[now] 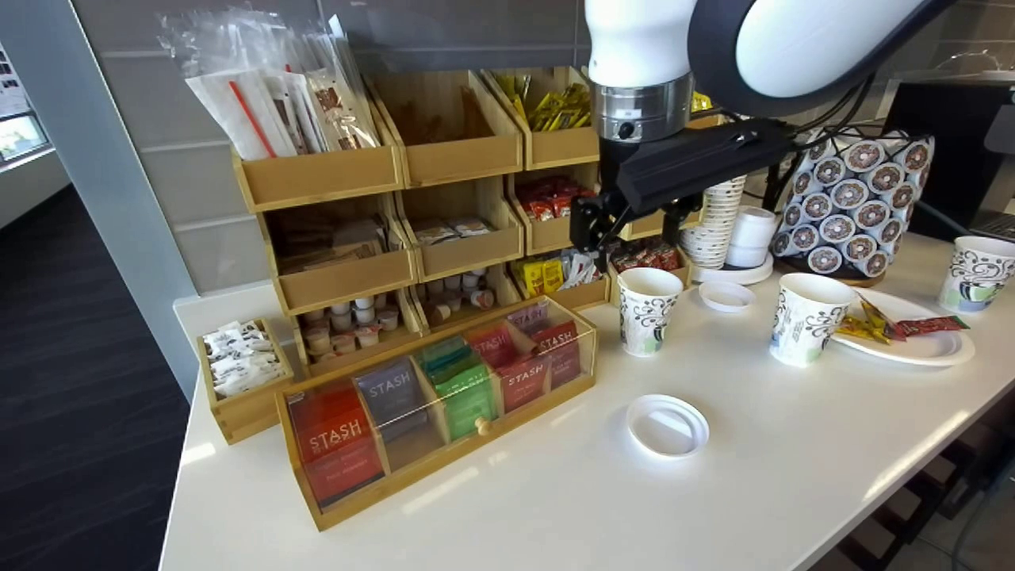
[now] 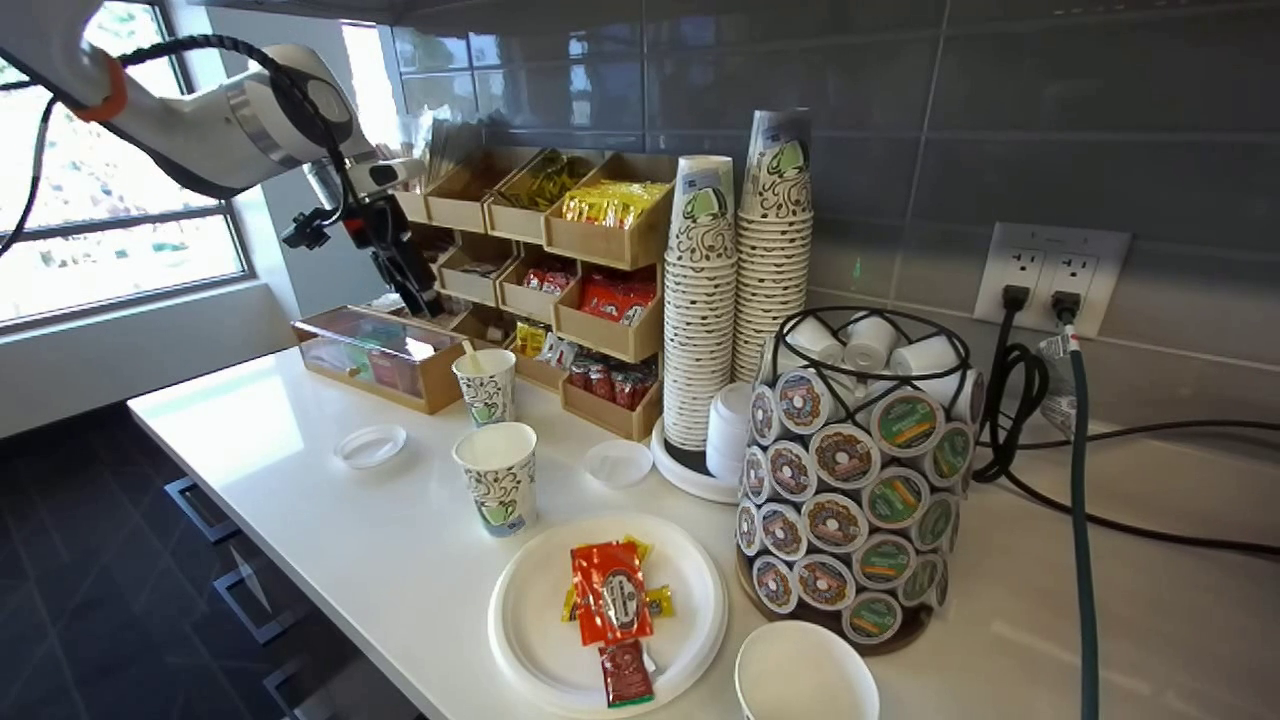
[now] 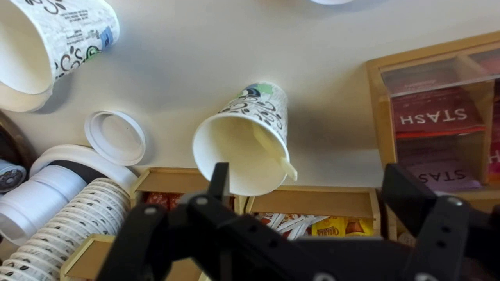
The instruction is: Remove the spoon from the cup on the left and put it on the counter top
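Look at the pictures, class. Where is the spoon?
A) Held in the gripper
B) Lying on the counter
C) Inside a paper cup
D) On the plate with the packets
C: in the wrist view the spoon slants inside the cup with one end sticking out, while the gripper stands open.

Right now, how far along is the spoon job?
Looks done: the jaws are open, higher than the cup. In hand: nothing gripped; in the wrist view the spoon leans in that cup, its end poking out. Remaining: grip the spoon, lift it out, lay it on the counter top.
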Robot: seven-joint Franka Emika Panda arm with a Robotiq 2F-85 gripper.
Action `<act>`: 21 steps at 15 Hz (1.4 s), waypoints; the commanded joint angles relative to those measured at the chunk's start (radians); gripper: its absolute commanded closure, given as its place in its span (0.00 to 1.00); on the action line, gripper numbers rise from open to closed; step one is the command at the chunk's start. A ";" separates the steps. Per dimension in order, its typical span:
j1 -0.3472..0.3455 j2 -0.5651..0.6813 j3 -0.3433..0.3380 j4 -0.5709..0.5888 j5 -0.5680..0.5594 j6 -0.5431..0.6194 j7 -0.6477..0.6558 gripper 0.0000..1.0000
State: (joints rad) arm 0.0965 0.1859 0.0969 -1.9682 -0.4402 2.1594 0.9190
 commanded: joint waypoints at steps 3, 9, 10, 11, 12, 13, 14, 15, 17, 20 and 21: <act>0.043 0.101 -0.065 0.091 -0.072 -0.032 0.037 0.08; 0.067 0.162 -0.101 0.138 -0.064 -0.062 0.030 0.32; 0.070 0.169 -0.106 0.145 -0.063 -0.070 0.028 0.35; 0.074 0.176 -0.110 0.152 -0.063 -0.078 0.028 0.43; 0.077 0.182 -0.112 0.159 -0.062 -0.084 0.026 0.47; 0.080 0.188 -0.115 0.165 -0.062 -0.088 0.025 0.48; 0.083 0.194 -0.118 0.172 -0.065 -0.089 0.021 0.46; 0.085 0.199 -0.121 0.177 -0.065 -0.091 0.021 0.42; 0.090 0.208 -0.127 0.187 -0.063 -0.099 0.018 0.41; 0.095 0.212 -0.132 0.199 -0.063 -0.118 0.019 0.61; 0.096 0.211 -0.134 0.201 -0.063 -0.124 0.019 0.73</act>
State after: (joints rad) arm 0.1717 0.3782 -0.0186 -1.7987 -0.4881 2.0772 0.9259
